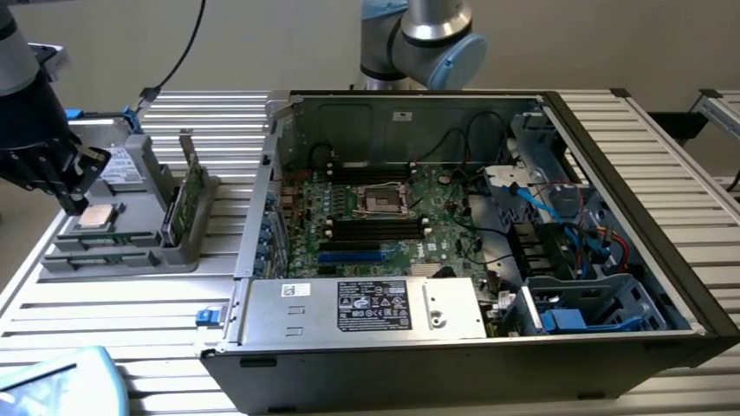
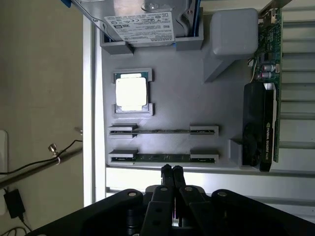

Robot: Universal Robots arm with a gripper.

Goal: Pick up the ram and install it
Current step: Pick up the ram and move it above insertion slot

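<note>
Hovering shut and empty at 9 o'clock from the case point(image 1: 382, 117), the end effector point(image 2: 172, 170) could jab the ram point(image 2: 162, 158) if lowered unopened.

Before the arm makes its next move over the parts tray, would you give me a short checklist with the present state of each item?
1. Tool open for a grasp: not ok; its fingers are shut with nothing between them.
2. Ram seated in the gray tray: ok; it stands on edge, with a second stick beside it.
3. Tool clear of the ram: ok; the fingertips are apart from it.
4. Computer case open, motherboard exposed: ok.
5. Black motherboard slots free: ok.
</note>
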